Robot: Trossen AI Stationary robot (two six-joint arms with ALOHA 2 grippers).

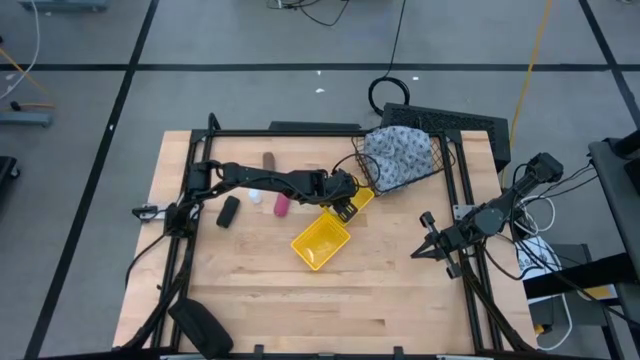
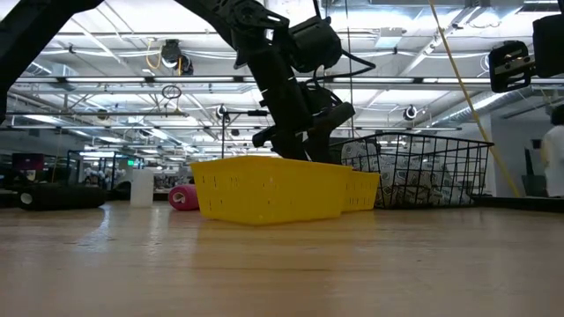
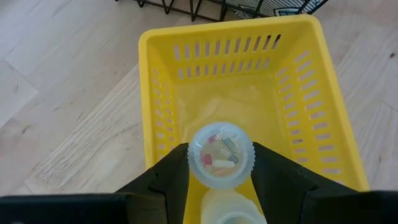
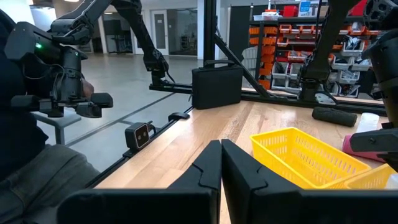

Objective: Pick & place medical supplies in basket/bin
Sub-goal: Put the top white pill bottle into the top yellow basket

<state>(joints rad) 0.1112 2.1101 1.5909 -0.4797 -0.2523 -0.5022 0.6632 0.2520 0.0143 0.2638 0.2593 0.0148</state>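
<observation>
My left gripper hovers over the farther of two yellow bins, shut on a tiny white bottle. In the low view the left gripper hangs just above that yellow bin. The grey-blue cloth bundle lies inside the black wire basket. On the table stand or lie another white bottle, the pink cylinder and the brown cylinder. My right gripper waits shut near the table's right edge. My left gripper pinches the tiny white bottle between its two fingers, one on each side of the bottle's ribbed round end. It comes from above, pointing down into the bin. The bottle is lifted clear of the bin's floor; small coloured pills show through its end.
A flat black box lies behind the wire basket at the far right. A dark oblong object rests left of the pink cylinder, and another dark object lies at the near left corner. Bare wood spans the near half.
</observation>
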